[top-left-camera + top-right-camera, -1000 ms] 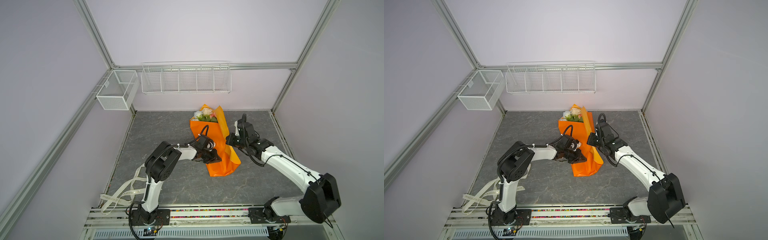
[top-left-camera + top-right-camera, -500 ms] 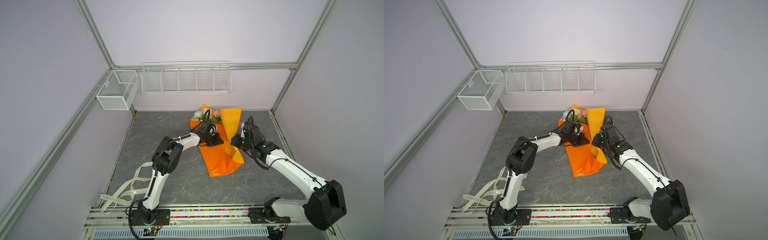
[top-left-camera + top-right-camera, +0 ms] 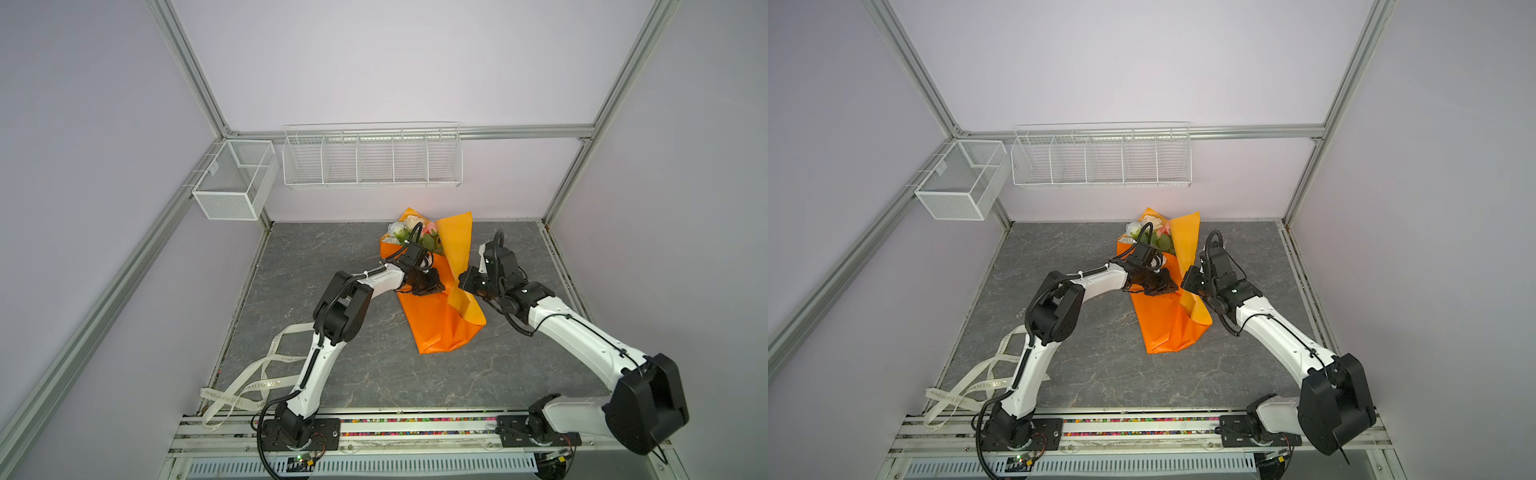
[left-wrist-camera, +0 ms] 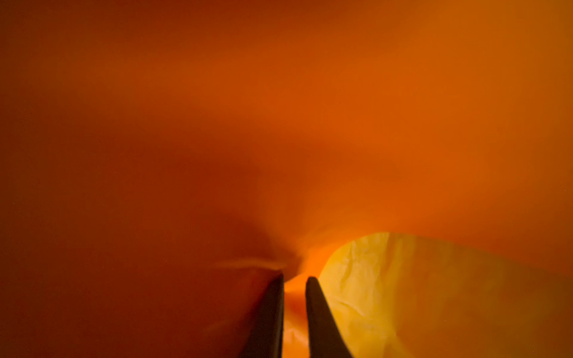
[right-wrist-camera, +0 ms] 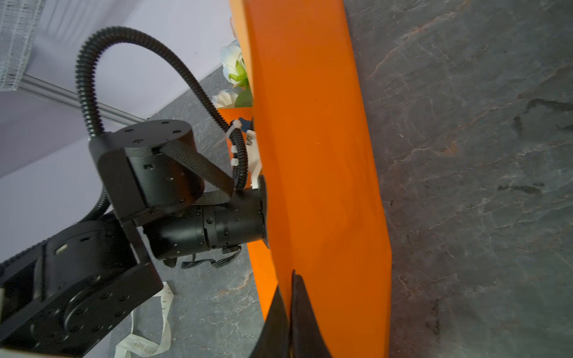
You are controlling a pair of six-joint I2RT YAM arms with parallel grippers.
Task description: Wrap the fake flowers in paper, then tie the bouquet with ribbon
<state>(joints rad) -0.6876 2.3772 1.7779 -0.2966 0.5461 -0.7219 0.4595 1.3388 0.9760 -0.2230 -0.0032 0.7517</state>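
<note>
Starting at the front-left corner of the dark grey marbled desk (image 3: 332, 257), a cream ribbon with printed lettering (image 3: 266, 383) is seen looped and trailing over the left edge, well apart from both claws. The left gripper (image 3: 430, 286) is reached in over the middle of the bouquet of fake flowers (image 3: 428, 320). In the left wrist view its fingers are parted by only a sliver, with orange showing between them (image 4: 294, 279); whether anything is pinched cannot be told.

The bouquet is laid with its long axis running from the rear edge, where the pale flower heads sit, toward the front edge, where the wrapped stem end points. Along its right side a raised flap of orange wrapping paper (image 3: 455, 241) is stood up on edge, and it is clamped at its upper rim by the closed right gripper (image 5: 286, 279).

The coming move is judged to be a fold of that flap leftward across the axis, so the left claw, sitting under its path, would need to be cleared. Bare desk is left toward the right edge and the front for swinging room. The ribbon is nearer the left arm.
</note>
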